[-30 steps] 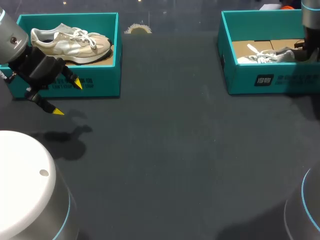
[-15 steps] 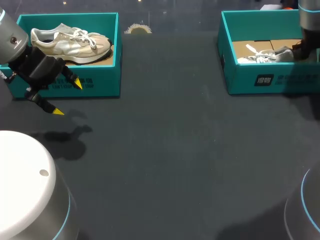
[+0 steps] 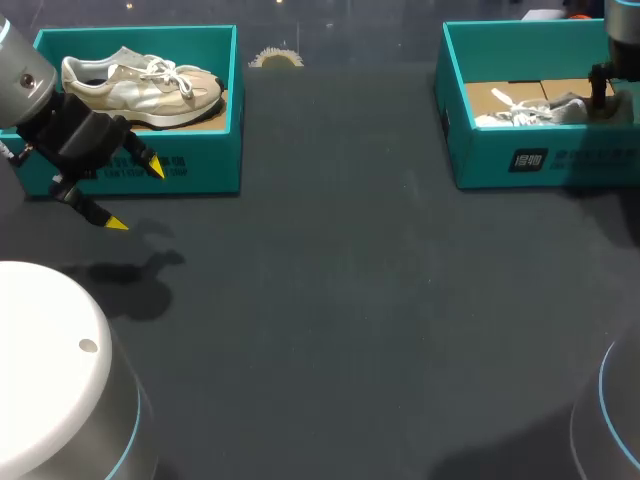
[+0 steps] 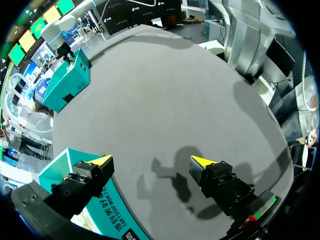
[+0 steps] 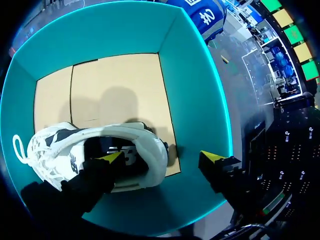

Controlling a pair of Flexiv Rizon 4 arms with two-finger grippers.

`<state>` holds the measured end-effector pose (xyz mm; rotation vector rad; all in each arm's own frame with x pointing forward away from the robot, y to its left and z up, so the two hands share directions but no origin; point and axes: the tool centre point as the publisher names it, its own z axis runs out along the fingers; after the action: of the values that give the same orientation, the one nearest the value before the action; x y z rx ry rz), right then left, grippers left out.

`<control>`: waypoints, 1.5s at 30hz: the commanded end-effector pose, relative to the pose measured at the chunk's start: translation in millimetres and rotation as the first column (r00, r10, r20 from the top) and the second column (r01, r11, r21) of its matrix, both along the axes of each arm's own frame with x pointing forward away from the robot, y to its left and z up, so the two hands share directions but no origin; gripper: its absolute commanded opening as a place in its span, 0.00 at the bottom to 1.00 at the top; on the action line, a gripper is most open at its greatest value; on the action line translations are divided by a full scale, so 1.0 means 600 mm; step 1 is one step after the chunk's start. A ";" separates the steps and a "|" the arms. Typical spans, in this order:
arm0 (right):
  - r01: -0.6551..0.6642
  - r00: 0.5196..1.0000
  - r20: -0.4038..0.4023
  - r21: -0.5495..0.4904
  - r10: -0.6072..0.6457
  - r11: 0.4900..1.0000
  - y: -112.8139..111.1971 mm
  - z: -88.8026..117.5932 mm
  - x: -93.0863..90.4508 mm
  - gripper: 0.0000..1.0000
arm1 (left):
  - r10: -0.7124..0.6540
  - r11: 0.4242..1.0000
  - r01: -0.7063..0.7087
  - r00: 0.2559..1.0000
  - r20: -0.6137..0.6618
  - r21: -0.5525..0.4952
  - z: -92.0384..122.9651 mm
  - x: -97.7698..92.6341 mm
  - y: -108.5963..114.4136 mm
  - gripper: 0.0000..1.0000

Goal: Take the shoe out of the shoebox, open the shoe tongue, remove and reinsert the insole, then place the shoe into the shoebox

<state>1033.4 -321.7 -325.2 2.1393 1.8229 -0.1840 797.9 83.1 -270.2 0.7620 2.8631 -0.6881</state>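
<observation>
While the white shoe point(image 3: 528, 112) lies flat inside the right shoebox point(image 3: 520, 160) at the upper right of the head view, its long axis runs across the frame. The laces and toe lie toward the left and the heel toward the right, where the right arm point(image 3: 622, 30) comes down over it and hides the heel end. In the right wrist view the shoe rests on the box's cardboard floor point(image 5: 120, 85). The right gripper point(image 5: 161, 157) hangs over the heel with its fingers spread wide, one yellow tip over the shoe's dark opening and the other beyond the heel, over the teal wall. Whether either tip touches the shoe cannot be told, and the gripper's own body covers part of the shoe. At the left of the head view the left gripper point(image 3: 136, 196) hovers above the dark table point(image 3: 330, 300), just in front of the left shoebox point(image 3: 200, 165). Its fingers are parted with only table between them. A beige shoe point(image 3: 140, 88) lies in that box, toe to the right. A small pale toothed thing point(image 3: 275, 58) at the table's far edge is too small to identify.
</observation>
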 end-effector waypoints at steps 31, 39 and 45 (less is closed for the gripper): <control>-0.072 0.997 0.032 0.124 0.069 0.990 0.062 0.203 -0.169 1.00 | 0.000 1.000 0.000 1.000 0.002 0.002 0.000 -0.001 0.001 1.00; -0.053 0.999 0.022 0.160 0.050 0.986 0.057 0.195 -0.208 1.00 | 0.000 1.000 0.000 1.000 0.002 0.002 0.000 -0.001 0.001 1.00; -0.049 0.999 0.015 0.160 0.047 0.986 0.061 0.204 -0.231 1.00 | 0.000 1.000 0.000 1.000 0.002 0.002 0.000 -0.001 0.001 1.00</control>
<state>904.2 -287.2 -207.2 2.2032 1.9496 -0.0231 797.9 83.1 -270.2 0.7620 2.8631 -0.6882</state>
